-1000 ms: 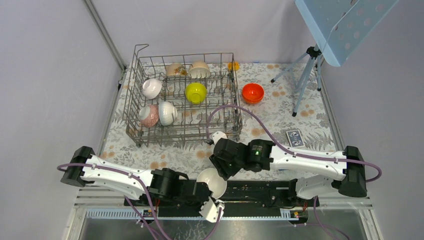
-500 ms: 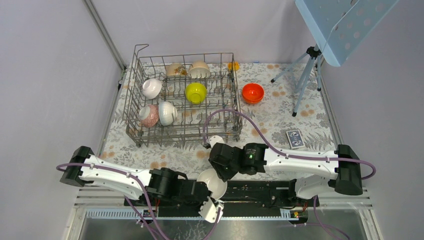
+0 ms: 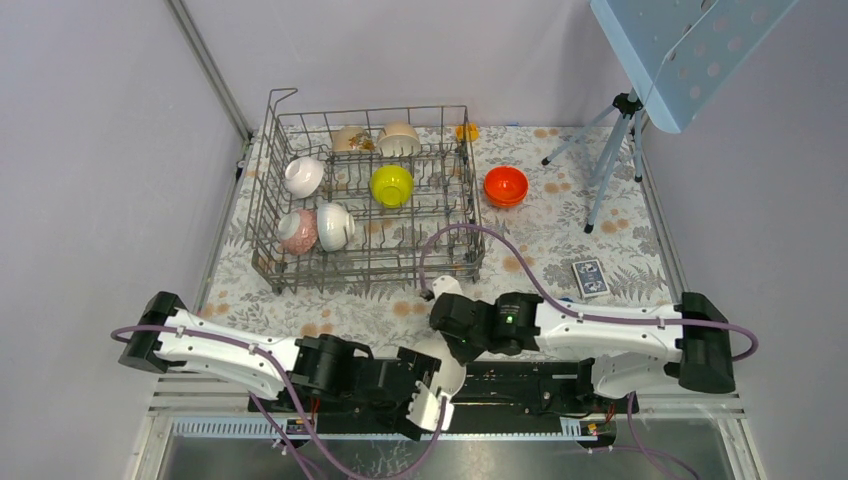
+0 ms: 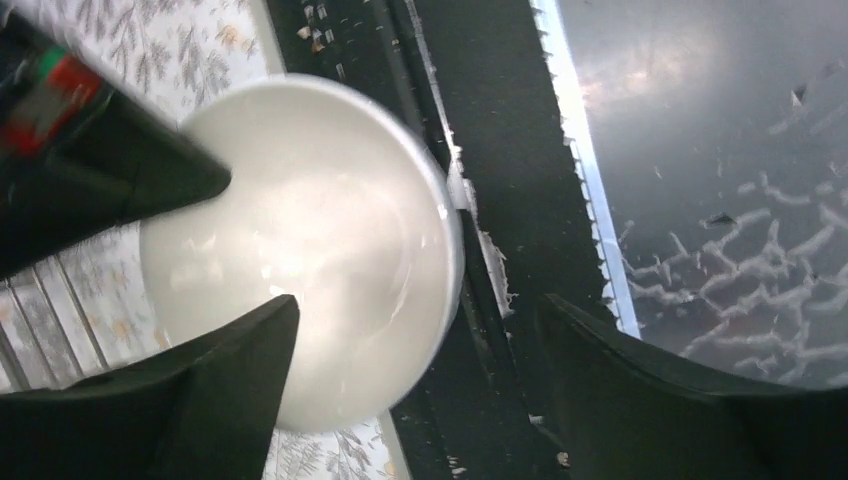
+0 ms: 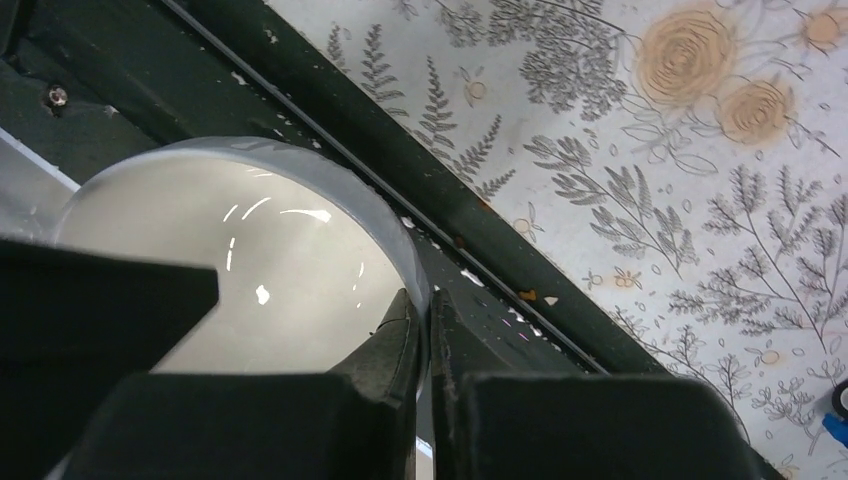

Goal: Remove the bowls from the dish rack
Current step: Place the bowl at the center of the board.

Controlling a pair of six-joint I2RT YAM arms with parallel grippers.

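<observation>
Right gripper (image 5: 424, 305): jaws clamped on white bowl (image 5: 240, 260) rim.
Left gripper (image 4: 418, 305): jaws apart around rim.
Risk: rim pinch slips, bowl falls off desk's (image 3: 560, 225) near edge.

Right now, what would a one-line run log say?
holding: white bowl | right end effector: shut on its rim | left end effector: open at same bowl | rack: six bowls inside | table: orange bowl

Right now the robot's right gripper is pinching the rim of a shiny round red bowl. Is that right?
Not quite: the colour is wrong. The right gripper is pinching the rim of a shiny round white bowl, not a red one. The right wrist view shows it.
</observation>
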